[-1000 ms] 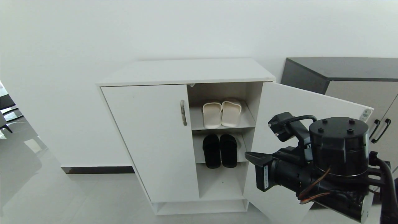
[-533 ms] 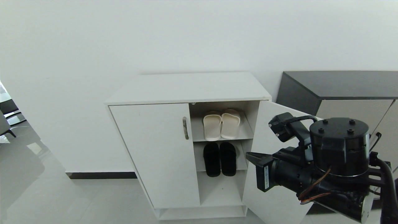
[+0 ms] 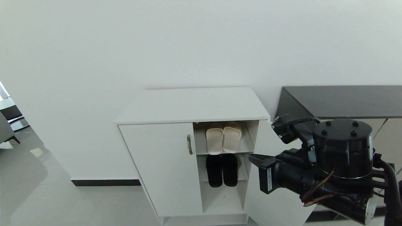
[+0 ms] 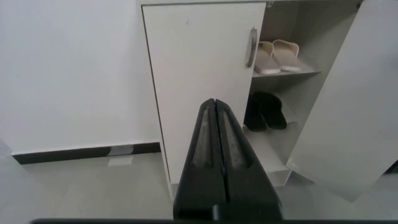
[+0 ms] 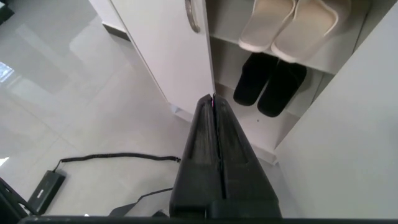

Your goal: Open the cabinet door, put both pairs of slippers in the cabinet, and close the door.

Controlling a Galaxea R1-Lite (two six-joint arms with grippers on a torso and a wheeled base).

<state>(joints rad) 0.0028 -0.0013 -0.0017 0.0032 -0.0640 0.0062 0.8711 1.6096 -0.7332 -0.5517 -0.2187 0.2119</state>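
Note:
The white cabinet (image 3: 191, 106) stands against the wall with its left door (image 3: 160, 166) closed and its right door (image 3: 282, 210) swung open. A cream pair of slippers (image 3: 223, 137) lies on the upper shelf, and a black pair (image 3: 221, 169) on the shelf below. My right arm hangs in front of the open door. My right gripper (image 5: 214, 102) is shut on nothing, off the floor in front of the cabinet, facing the black pair (image 5: 270, 78). My left gripper (image 4: 215, 102) is shut and empty, some way back from the left door (image 4: 199, 74) and its handle (image 4: 251, 46).
A dark grey sideboard (image 3: 339, 100) stands right of the cabinet, behind the open door. A black cable (image 5: 112, 158) and an adapter (image 5: 43, 190) lie on the glossy floor below my right gripper. A chair (image 3: 8, 125) is at the far left.
The whole head view has shifted: the cabinet now sits lower and smaller, so the camera has moved up. The slippers, the doors and my right arm keep their places.

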